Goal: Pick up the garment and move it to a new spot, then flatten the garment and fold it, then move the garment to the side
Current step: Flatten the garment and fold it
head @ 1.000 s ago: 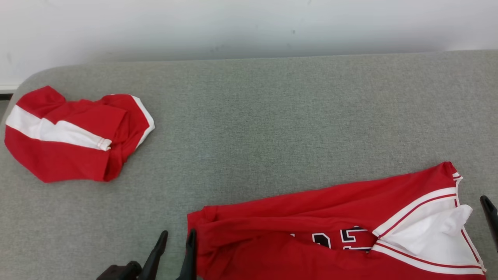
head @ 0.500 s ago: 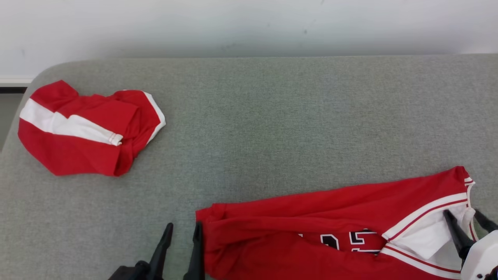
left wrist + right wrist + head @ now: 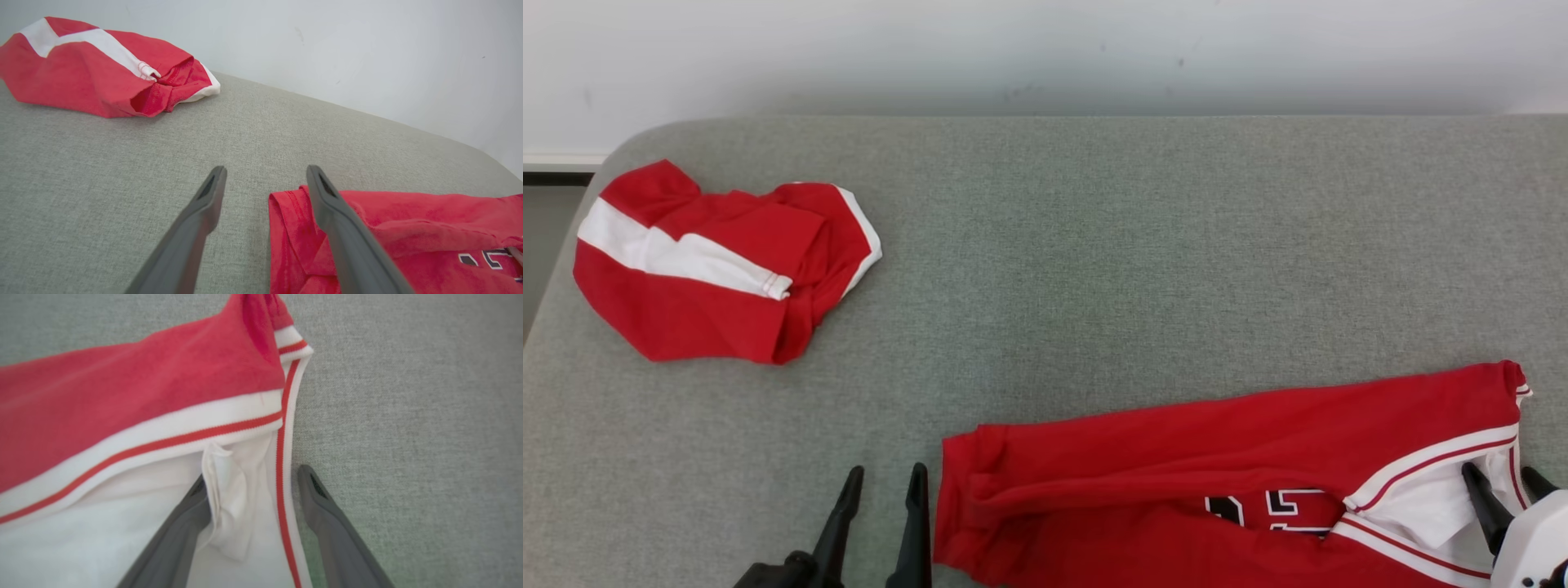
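Note:
The garment (image 3: pixel 1176 457), a bright red jersey with a black-and-white printed graphic (image 3: pixel 1274 510), lies crumpled lengthwise at the near right of the grey padded table (image 3: pixel 1094 245). Its white, red-striped end (image 3: pixel 245 428) points right. My right gripper (image 3: pixel 1499 472) is open, its fingers straddling that white edge: one finger lies on the white cloth, the other just outside the striped hem (image 3: pixel 282 473). My left gripper (image 3: pixel 887 474) is open at the garment's left end. In the left wrist view its right finger (image 3: pixel 327 200) overlaps the red corner (image 3: pixel 286 228).
A second red cloth with a white band (image 3: pixel 719 261) lies bunched at the far left, near the table's rounded corner; it also shows in the left wrist view (image 3: pixel 98 69). A pale wall (image 3: pixel 1045 49) runs along the table's far edge.
The head camera has shifted, sliding the scene. My right gripper came in from the right edge onto the garment's white end, and the loose white flap is now between its fingers.

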`<state>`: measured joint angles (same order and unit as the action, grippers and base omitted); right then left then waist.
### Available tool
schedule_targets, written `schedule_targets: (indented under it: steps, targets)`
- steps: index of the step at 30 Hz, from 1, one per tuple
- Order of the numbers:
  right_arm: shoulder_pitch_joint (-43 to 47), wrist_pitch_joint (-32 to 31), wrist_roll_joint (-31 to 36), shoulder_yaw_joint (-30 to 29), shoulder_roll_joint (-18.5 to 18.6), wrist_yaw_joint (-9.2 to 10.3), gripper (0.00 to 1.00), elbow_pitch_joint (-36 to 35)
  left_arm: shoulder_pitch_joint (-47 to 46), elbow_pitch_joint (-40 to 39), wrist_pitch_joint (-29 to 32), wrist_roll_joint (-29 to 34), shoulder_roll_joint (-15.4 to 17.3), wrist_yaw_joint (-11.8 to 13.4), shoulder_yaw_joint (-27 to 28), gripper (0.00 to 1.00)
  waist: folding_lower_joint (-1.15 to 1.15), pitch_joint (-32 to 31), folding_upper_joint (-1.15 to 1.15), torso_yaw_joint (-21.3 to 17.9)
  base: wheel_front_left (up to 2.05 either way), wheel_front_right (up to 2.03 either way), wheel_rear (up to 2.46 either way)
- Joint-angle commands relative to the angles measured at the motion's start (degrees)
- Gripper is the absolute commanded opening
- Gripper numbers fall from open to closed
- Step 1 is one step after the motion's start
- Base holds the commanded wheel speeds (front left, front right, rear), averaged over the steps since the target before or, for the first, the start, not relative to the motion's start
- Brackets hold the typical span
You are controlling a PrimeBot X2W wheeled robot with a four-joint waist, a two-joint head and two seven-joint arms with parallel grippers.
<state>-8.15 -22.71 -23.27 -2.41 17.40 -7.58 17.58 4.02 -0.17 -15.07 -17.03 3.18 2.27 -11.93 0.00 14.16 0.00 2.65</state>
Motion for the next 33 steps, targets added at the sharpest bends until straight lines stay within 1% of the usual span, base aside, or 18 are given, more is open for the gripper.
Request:
schedule_targets:
  steps: [1,3,4,5,6,8,13,16,23,27,28,31,33]
  targets:
    - [1.9,-3.0,-2.3,2.6,-2.6,0.01,1.00,4.0,0.6,0.1,-0.1,1.1,0.0,-0.4,0.3,1.00,0.00,-0.1,0.00,0.0,0.00,0.00,0.00]
    - [2.0,-4.4,-5.1,5.0,-4.0,-0.27,1.00,5.1,0.7,0.2,-0.1,1.2,-0.1,-0.7,0.4,1.00,0.00,-0.3,0.00,0.0,0.00,0.00,0.00]
    - [1.9,-4.7,-6.5,6.0,-4.6,-0.33,0.91,5.4,0.8,0.3,-0.1,1.2,-0.1,-0.8,0.4,1.00,0.00,-0.4,0.00,0.0,0.00,0.00,0.00]
    - [1.6,-4.4,-7.8,6.7,-4.9,-0.39,0.33,5.6,0.8,0.3,-0.1,1.1,-0.2,-0.9,0.5,1.00,0.00,-0.5,0.00,0.1,0.00,0.00,0.00]
    - [1.4,-3.6,-8.5,6.8,-4.9,-0.43,0.00,5.8,0.9,0.2,-0.1,0.8,-0.2,-0.9,0.4,1.00,0.00,-0.5,0.00,0.1,0.00,0.00,0.00]
    - [0.7,-2.2,-9.6,6.4,-4.4,-0.39,0.00,6.7,0.9,0.0,-0.1,0.2,-0.2,-0.6,0.3,1.00,0.00,-0.7,0.00,0.1,0.00,0.00,0.00]
    - [-1.9,1.0,-11.8,1.7,-2.3,0.22,0.00,8.4,0.9,-0.1,-0.1,0.7,-0.2,-0.3,0.5,1.00,0.00,-1.0,0.00,0.2,0.00,0.00,0.00]
    - [-3.0,1.8,-13.7,-1.0,-0.1,0.37,0.00,9.0,1.1,0.0,-0.1,0.9,-0.2,-0.3,0.8,1.00,0.00,-1.4,0.00,0.1,0.00,0.00,0.00]
    - [-3.8,1.5,-17.2,-7.3,4.7,0.20,0.00,9.1,1.8,0.5,-0.1,1.5,-0.2,-0.7,1.1,1.00,0.00,-2.3,0.00,-0.1,0.00,0.00,0.00]
    - [-2.5,1.2,-18.2,-11.5,8.5,0.20,0.00,9.8,2.0,0.5,-0.1,1.9,-0.2,-0.8,1.6,1.00,0.00,-2.8,0.00,0.3,0.00,0.00,0.00]
    - [-2.5,1.2,-18.2,-11.5,8.5,0.20,0.00,9.8,2.0,0.5,-0.1,1.9,-0.2,-0.8,1.6,1.00,0.00,-2.8,0.00,0.3,0.00,0.00,0.00]
    - [-1.6,0.9,-18.7,-15.3,11.6,0.20,0.00,10.3,2.2,0.5,-0.1,2.0,-0.2,-0.8,1.9,1.00,0.00,-3.1,0.00,0.5,0.00,0.00,0.00]
    - [-1.2,0.4,-18.6,-17.5,12.9,0.19,0.00,10.1,2.2,0.5,-0.1,2.0,-0.2,-0.9,1.9,1.00,0.00,-3.5,0.00,0.6,0.00,0.00,0.00]
